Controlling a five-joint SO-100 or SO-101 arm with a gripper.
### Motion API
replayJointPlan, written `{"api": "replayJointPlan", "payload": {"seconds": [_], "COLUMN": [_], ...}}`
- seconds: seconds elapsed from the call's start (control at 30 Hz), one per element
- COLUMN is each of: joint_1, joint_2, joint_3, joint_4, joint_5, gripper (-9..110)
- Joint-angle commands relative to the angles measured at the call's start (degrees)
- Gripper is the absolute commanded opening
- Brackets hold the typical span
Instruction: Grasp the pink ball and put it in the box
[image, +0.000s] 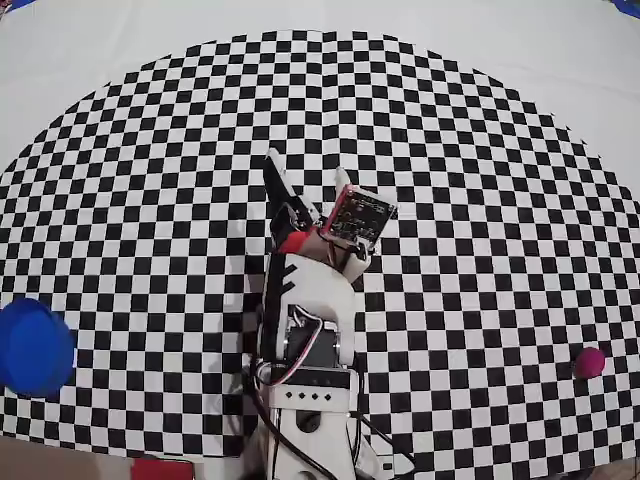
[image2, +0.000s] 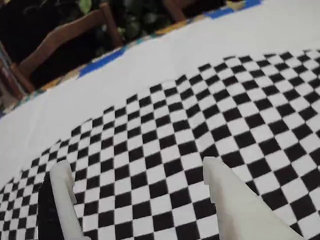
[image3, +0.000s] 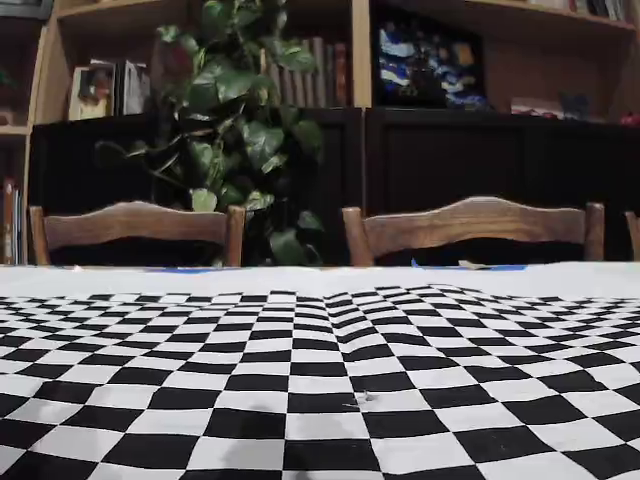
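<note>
Claw (image2: 135, 172) spread wide in the wrist view, both pale fingers (image2: 227, 195) apart over bare checkered cloth (image2: 210, 100), nothing between them, nothing touched. Seen from overhead, same claw (image: 305, 195) raised near the middle of the cloth (image: 450, 150), one dark finger and one pale finger diverging, a small circuit board (image: 358, 218) mounted just beside them. Arm base (image: 305, 400) at the near edge of the cloth, partly cut off by the bottom of the overhead view.

Pink ball (image: 589, 362) far to the right of the arm base in the overhead view, resting on the cloth close to its rim, well apart from the claw. Box (image: 33, 347) far to the left of the arm base, blue and round, clipped by the picture's edge. Red piece (image: 160, 468) left of the arm base, mostly cut off below.

Beyond the cloth in the fixed view: wooden chairs (image3: 470, 228), leafy plant (image3: 235, 130), dark shelves (image3: 450, 150). Neither ball nor box visible there.
</note>
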Motion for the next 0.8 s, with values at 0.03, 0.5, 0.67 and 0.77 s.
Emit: {"api": "replayJointPlan", "payload": {"seconds": [0.03,0.5,0.67,0.77], "joint_1": [1.58,3.25,4.57,5.89], "joint_2": [-0.44,-0.62,-0.79,-0.88], "joint_3": [0.44,0.44,0.44,0.44], "joint_4": [-2.64,-5.54,-5.54,-5.54], "joint_5": [-9.32,-19.78,-19.78,-19.78], "gripper": [30,30,30,30]}}
